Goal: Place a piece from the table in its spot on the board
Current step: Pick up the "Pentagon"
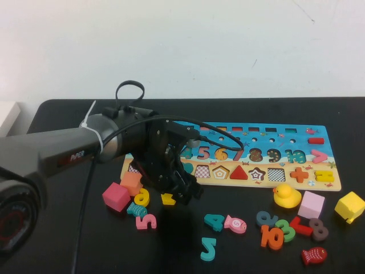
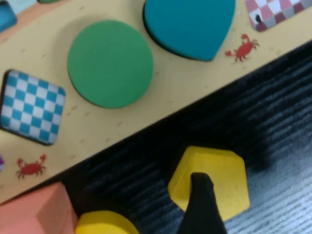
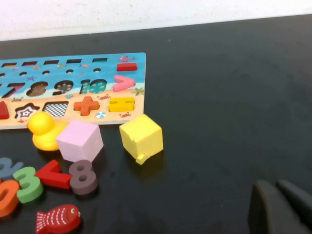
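The yellow pentagon piece [image 1: 167, 199] lies flat on the black table [image 1: 342, 114], just in front of the board's left end. In the left wrist view the pentagon [image 2: 222, 180] lies close to the board's sandy edge [image 2: 146, 122]. My left gripper [image 1: 185, 193] hangs low over it, open. One dark fingertip [image 2: 200, 195] crosses the pentagon; the other is out of frame. The board [image 1: 336, 185] has a pentagon cut-out [image 1: 220, 171]. My right gripper [image 3: 280, 207] is shut and empty over bare table, well right of the yellow cube [image 3: 141, 136].
A pink cube [image 1: 116, 196], an orange cube [image 1: 132, 182] and loose numbers lie left of the pentagon. A yellow duck [image 1: 286, 196], a lilac cube [image 1: 311, 204], the yellow cube [image 1: 349, 206], a red fish [image 1: 313, 256] and more numbers lie at the front right.
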Tool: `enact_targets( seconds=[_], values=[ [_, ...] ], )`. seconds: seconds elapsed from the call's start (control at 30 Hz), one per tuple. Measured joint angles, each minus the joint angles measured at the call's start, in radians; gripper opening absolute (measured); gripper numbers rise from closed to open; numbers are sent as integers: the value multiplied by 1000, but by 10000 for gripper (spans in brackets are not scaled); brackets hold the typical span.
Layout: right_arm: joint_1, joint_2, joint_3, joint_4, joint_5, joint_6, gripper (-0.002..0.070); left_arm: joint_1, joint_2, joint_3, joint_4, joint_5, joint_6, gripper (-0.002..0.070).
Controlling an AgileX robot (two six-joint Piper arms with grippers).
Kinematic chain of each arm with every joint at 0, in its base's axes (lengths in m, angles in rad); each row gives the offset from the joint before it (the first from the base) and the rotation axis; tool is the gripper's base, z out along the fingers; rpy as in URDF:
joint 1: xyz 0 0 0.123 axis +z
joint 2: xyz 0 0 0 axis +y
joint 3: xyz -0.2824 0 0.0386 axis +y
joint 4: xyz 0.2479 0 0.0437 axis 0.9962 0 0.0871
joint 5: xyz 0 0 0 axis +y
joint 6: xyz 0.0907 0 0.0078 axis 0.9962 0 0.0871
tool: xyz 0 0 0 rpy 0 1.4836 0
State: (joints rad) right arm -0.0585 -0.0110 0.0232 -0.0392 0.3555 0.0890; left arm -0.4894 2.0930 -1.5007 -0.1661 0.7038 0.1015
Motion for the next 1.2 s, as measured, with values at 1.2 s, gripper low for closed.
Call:
enact_targets(
  seconds=[1.2],
  values=[
    [0, 0, 0, 0, 0, 0, 19, 25, 63, -39, 27, 53, 22, 395]
  ],
)
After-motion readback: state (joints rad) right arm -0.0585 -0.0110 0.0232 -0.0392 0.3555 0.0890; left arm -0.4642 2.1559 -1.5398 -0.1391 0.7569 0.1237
